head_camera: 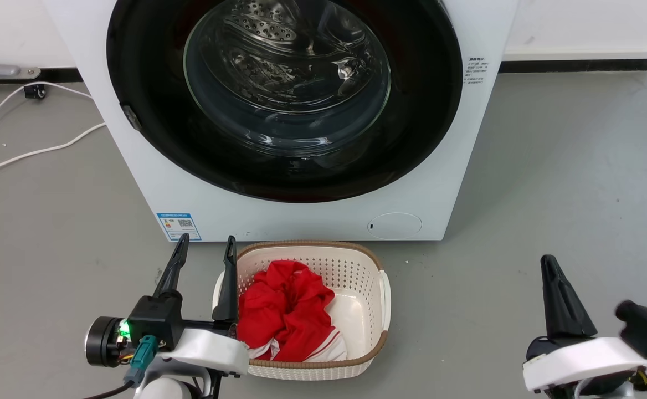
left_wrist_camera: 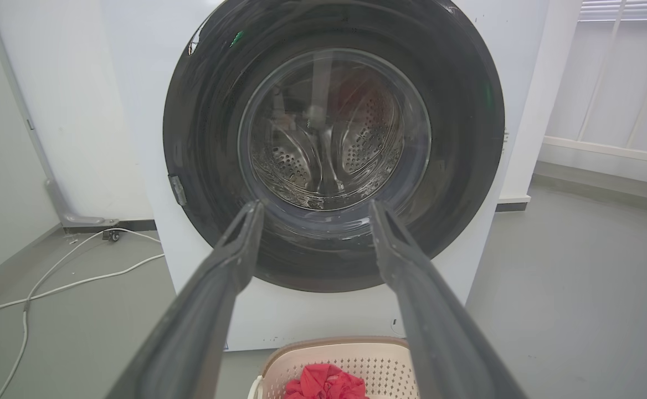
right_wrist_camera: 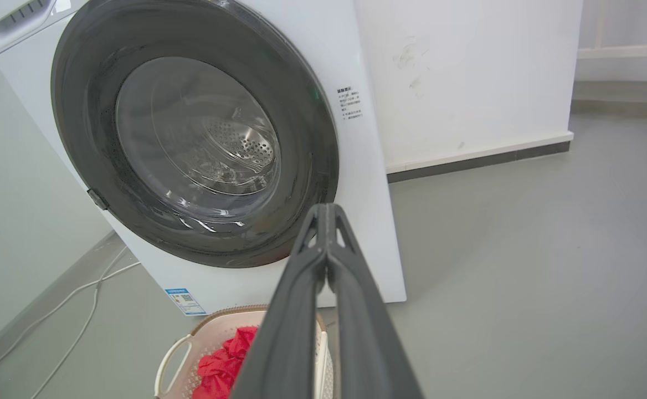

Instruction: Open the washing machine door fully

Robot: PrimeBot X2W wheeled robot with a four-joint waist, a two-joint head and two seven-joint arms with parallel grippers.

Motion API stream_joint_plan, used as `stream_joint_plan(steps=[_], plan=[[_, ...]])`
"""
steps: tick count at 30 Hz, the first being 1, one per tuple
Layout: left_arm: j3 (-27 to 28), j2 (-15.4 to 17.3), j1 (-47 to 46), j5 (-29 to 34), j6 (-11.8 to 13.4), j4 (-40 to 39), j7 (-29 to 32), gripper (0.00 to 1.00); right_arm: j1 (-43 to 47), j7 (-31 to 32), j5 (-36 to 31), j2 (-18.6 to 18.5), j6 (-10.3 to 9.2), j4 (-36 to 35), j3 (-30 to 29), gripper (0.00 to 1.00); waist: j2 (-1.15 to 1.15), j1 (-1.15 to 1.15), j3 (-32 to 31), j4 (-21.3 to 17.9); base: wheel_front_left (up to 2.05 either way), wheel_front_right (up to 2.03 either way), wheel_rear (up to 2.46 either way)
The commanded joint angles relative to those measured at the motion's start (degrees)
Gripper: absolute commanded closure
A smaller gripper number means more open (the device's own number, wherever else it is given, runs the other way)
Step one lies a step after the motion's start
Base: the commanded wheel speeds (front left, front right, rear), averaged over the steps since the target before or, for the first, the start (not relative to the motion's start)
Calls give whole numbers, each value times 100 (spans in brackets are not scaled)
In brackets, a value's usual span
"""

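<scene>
Head view: door (head_camera: 152, 111) closed flush on washer (head_camera: 301, 216) front. It's a glossy black disc with a clear bulging glass centre; perforated steel drum (head_camera: 262, 27) visible behind. Washer white, boxy. Left gripper (head_camera: 207, 238) spread, empty, just beside cream perforated basket (head_camera: 379, 277) of crumpled red cloth (head_camera: 285, 310). Right gripper (head_camera: 549, 260) fingers pressed together, empty, over smooth grey floor (head_camera: 523, 194), well apart from door.

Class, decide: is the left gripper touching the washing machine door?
Apart. In the head view the left gripper ends low at the base of the machine, and a band of white front separates its fingertips from the door.
</scene>
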Motion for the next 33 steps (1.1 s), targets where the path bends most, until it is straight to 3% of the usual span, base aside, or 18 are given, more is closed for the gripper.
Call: stream_joint_plan(steps=[1,10,14,20,24,33], plan=[[-14,3,27,-33,28,-6,-16,0,-18,-41,532,22,-2,99,18,100,0,0,-5,5,0,0,0],[-35,3,-21,-122,9,-16,-16,0,-300,-211,4786,21,-2,594,314,100,0,0,65,5,0,0,0],[-26,4,-83,-142,23,-40,-16,0,-491,-235,6256,17,-1,553,304,100,0,0,146,-5,0,0,0],[-8,3,-151,-156,40,-96,-15,0,-922,-33,7404,2,-1,585,-79,100,0,0,355,-27,0,0,0],[-1,3,-275,-185,41,-162,-16,0,-1421,232,7918,-196,-1,804,-367,100,0,0,583,-32,0,0,0],[13,3,-639,-245,20,-330,-15,0,-3199,979,8665,-1165,-1,1732,-491,100,0,0,1242,49,0,0,0]])
